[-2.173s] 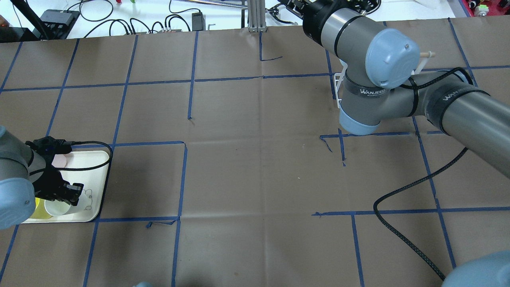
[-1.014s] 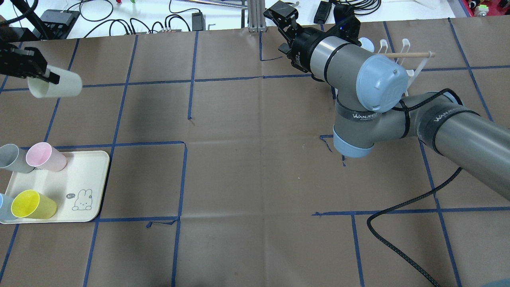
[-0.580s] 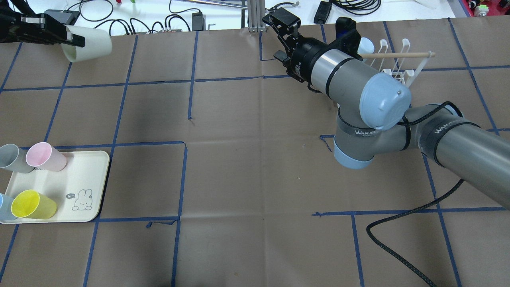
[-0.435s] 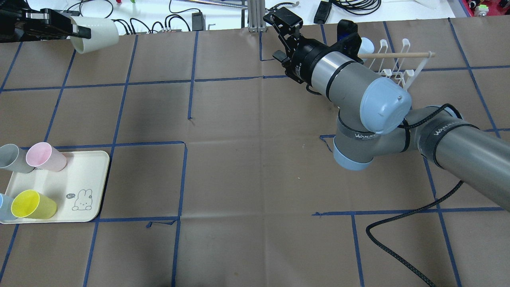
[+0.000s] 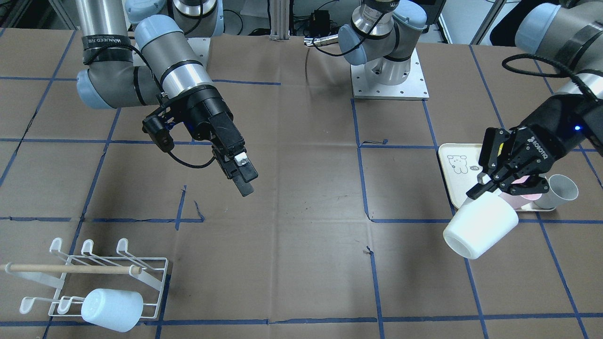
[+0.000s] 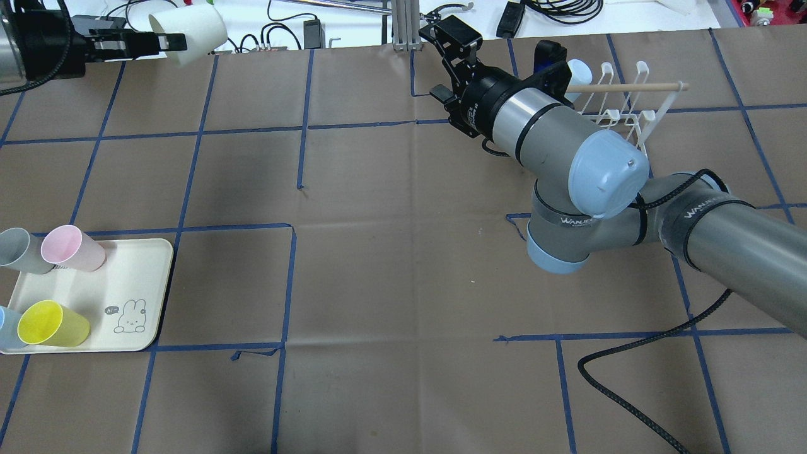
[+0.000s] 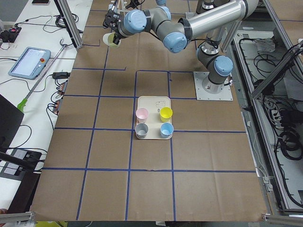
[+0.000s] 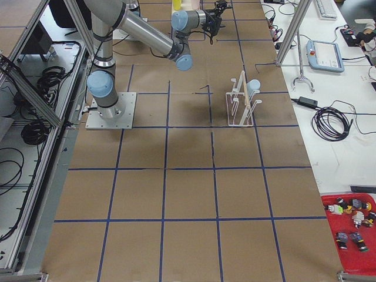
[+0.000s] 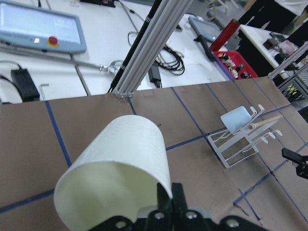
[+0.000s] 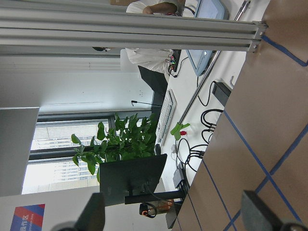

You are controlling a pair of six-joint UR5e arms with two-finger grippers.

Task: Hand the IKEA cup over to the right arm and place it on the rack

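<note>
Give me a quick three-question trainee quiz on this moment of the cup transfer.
1. True or false: the right gripper is shut on a cup.
2. Which cup does the left gripper hold? A) the white cup B) a yellow cup C) a pink cup
3. How many cups stand on the tray?
Key: 1 false, its fingers are apart with nothing between them. 2 A, gripped at the rim, up in the air. 3 four.
</note>
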